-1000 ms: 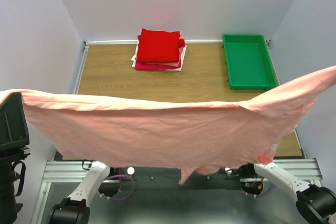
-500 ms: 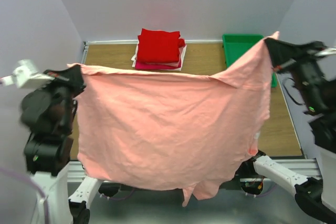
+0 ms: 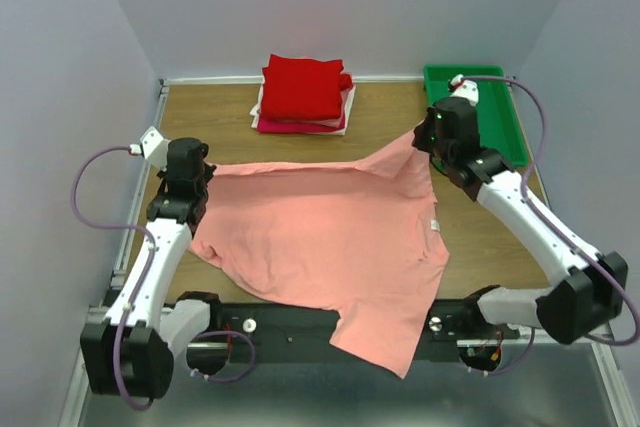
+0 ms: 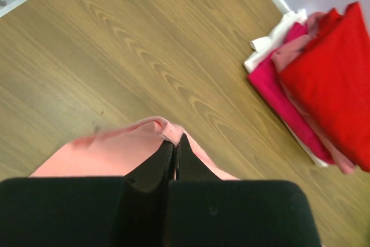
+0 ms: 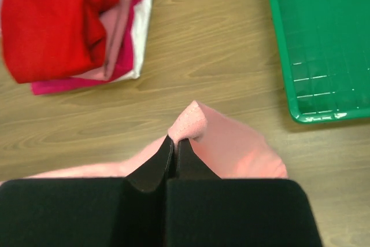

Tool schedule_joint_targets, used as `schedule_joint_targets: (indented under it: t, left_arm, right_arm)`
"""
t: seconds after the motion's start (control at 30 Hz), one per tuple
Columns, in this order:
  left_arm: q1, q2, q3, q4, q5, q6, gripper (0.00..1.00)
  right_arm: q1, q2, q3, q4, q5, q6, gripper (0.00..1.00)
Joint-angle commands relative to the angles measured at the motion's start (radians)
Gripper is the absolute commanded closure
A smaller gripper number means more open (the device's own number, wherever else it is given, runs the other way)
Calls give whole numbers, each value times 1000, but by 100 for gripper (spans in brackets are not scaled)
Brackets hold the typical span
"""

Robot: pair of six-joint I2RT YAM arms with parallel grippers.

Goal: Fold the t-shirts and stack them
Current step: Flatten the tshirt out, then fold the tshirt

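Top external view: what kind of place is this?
Likely a robot test cell, not a home: a wooden table enclosed by plain walls, left arm and right arm holding a salmon-pink t-shirt, folded t-shirts stacked behind.

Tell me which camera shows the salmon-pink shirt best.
Top external: the whole salmon-pink shirt is visible there, spread out. Each wrist view shows only one corner of it, pinched in shut jaws.

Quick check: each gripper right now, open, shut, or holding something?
Left gripper: shut on an edge of the salmon-pink t-shirt.
Right gripper: shut on another edge of the same shirt.
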Motion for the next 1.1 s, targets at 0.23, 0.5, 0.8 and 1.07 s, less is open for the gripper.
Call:
schedule_joint_targets:
  t: [0.23, 0.5, 0.8, 1.07]
  left_arm:
    - [131, 458, 153, 336, 51, 74, 100]
    - [140, 695, 288, 373, 123, 137, 100]
    - [147, 753, 329, 344, 120, 146, 100]
    - [147, 704, 280, 314, 155, 159, 100]
  right_arm:
    - [-20, 346, 171, 130, 114, -26, 100]
    - [-57, 472, 260, 132, 107, -26, 100]
    - [-66, 482, 247, 130, 51, -31, 100]
    - [-65, 330, 100, 122, 6, 0, 99]
